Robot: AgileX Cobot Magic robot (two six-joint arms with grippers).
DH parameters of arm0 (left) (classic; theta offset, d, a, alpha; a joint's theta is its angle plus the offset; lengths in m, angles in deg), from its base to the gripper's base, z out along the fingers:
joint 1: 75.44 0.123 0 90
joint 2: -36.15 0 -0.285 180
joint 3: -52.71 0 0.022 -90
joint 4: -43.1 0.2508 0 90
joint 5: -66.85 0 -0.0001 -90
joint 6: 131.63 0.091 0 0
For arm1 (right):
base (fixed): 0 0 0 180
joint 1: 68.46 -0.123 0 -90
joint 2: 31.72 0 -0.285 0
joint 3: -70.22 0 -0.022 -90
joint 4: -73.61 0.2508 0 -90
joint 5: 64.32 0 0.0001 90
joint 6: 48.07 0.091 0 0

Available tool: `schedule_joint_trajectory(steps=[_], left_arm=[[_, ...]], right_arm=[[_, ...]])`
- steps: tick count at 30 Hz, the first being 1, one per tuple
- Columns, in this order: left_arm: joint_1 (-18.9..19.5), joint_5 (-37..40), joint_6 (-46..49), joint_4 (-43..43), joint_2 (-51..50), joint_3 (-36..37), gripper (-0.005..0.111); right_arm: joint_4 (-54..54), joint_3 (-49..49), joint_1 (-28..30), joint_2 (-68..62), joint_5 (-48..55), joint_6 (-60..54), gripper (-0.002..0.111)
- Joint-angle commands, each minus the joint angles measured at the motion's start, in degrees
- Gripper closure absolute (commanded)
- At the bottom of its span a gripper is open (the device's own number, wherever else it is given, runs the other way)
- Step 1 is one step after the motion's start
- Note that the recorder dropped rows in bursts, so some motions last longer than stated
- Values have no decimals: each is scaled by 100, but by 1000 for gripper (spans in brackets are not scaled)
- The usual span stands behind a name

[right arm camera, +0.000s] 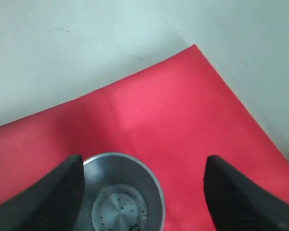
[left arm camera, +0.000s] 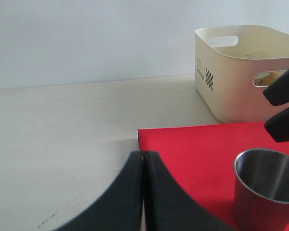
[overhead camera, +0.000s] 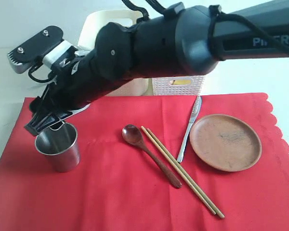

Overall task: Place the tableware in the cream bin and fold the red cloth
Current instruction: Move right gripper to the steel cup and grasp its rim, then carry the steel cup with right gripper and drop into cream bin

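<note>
Over the red cloth's [overhead camera: 111,197] 10 o'clock corner, the right gripper [overhead camera: 47,124] hangs spread wide above the upright steel cup [overhead camera: 59,150]
The left gripper [left arm camera: 143,161] is pressed closed; spoon [overhead camera: 149,155], chopsticks [overhead camera: 183,174] and knife [overhead camera: 189,130] lie mid-cloth, the plate [overhead camera: 225,142] at 3 o'clock, the cream bin [left arm camera: 231,91] beyond 12 o'clock

Black arm [overhead camera: 183,43], white lettering [overhead camera: 269,42], black right pincer [right arm camera: 143,163]
</note>
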Motion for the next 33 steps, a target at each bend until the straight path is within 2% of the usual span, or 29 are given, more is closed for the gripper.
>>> schedule_joint_trajectory(steps=[1, 6, 12, 17, 24, 27, 30, 33], left_arm=[[-25, -23, -30, 26, 34, 2, 104], [-25, -23, -30, 26, 34, 2, 104], [-25, -23, -30, 26, 34, 2, 104], [-25, -23, -30, 26, 34, 2, 104], [-25, -23, -30, 26, 34, 2, 104], [-25, -23, -30, 26, 34, 2, 104], [-25, -23, -30, 26, 34, 2, 104], [-25, -23, -30, 26, 34, 2, 104]], right_arm=[[-34, 460, -12, -316, 767, 37, 41], [-426, 649, -1, -670, 854, 82, 41], [-1249, 679, -1, -915, 827, 771, 41], [-1288, 679, -1, -974, 841, 795, 44], [-1287, 679, -1, -1020, 841, 795, 83], [-1276, 679, -1, -1020, 841, 795, 96], [-1265, 679, -1, -1020, 850, 807, 106], [-1265, 679, -1, -1004, 850, 950, 108]])
